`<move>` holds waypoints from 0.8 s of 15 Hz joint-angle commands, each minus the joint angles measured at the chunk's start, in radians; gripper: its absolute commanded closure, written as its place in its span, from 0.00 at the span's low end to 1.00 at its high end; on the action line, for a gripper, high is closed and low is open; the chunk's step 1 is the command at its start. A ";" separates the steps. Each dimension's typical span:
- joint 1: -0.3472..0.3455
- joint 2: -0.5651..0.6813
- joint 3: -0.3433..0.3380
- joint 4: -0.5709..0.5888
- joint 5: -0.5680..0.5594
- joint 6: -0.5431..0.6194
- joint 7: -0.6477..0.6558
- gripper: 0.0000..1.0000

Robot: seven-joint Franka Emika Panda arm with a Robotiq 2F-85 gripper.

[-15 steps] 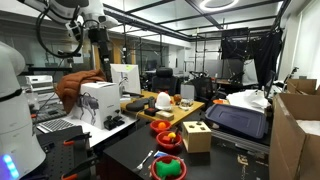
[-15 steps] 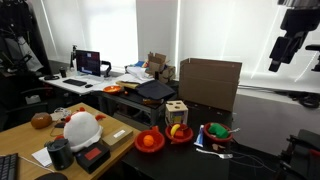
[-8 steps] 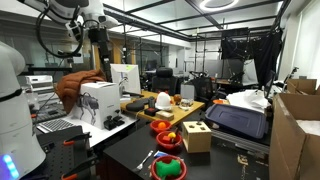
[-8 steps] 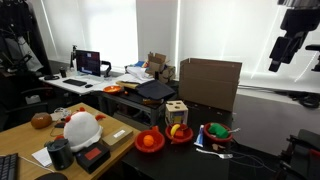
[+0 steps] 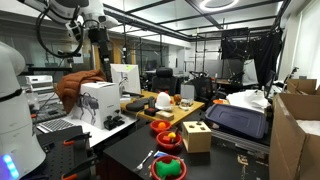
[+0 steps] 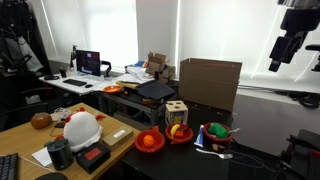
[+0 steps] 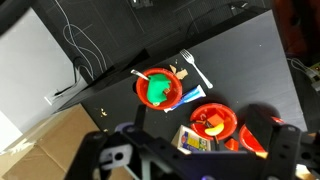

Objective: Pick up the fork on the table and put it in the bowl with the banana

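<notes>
Nothing has moved: pincer [image 6: 287, 48] hangs high, seemingly open and empty, though blurred; fork [image 7: 193, 68] lies on the tabletop [image 7: 240, 50] beside the green-filled red bowl [image 7: 158, 88].

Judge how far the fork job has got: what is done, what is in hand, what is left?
Done: nothing visible; the fork lies on the black table beside the red bowl with green contents. In hand: nothing; the gripper hangs open and empty high above the table. Left: descend, grasp the fork, carry it to the bowl with the banana, release.
</notes>
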 commanded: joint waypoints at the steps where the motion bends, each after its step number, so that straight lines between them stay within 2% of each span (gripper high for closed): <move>1: -0.007 0.040 -0.013 0.050 -0.036 -0.014 -0.004 0.00; 5: -0.001 0.153 -0.033 0.143 -0.069 -0.012 -0.060 0.00; 12: 0.028 0.491 -0.076 0.377 -0.108 -0.025 -0.246 0.00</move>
